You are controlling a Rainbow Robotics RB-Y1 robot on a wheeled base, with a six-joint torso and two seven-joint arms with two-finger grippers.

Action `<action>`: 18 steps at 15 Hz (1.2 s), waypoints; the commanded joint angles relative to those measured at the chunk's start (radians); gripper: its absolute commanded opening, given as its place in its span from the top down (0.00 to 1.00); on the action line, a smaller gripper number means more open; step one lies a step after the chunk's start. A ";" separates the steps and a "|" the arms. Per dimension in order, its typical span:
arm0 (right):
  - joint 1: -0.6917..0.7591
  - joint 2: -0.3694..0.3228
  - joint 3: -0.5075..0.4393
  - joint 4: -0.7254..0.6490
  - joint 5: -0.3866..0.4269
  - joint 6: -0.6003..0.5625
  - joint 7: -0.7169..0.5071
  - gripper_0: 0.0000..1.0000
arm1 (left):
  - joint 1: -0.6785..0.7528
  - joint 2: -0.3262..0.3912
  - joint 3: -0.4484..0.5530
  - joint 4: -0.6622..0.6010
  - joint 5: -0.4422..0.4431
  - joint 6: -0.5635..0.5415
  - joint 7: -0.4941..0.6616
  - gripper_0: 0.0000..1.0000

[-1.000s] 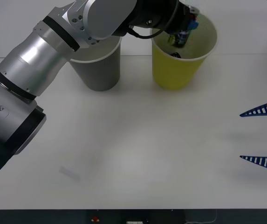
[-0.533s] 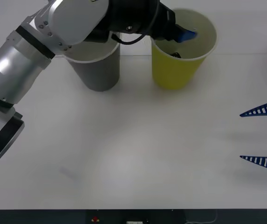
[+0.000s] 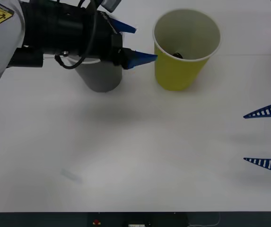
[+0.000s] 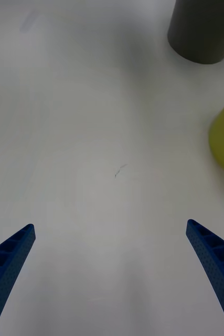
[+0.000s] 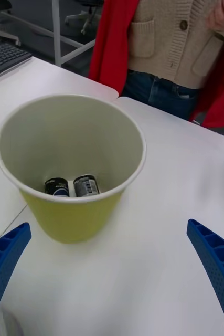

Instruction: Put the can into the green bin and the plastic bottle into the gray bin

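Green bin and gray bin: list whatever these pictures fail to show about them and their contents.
- Gray bin: in the front view the left gripper and its arm cover the mouth, so its contents are hidden; the right wrist view cuts off its top.
- Green bin: two cans lie at the bottom in the left wrist view; the near wall hides their lower parts, labels too small to read.

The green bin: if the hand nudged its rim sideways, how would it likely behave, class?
The green bin is tall, narrowing to a small base, so it would probably tip rather than slide. Two cans at its bottom may steady it slightly. It looks thin-walled, likely light.
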 commanded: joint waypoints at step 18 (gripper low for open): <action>0.000 0.000 0.000 0.000 0.000 0.000 0.000 0.00 | 0.510 0.400 0.138 -0.206 0.255 -0.046 -0.560 0.00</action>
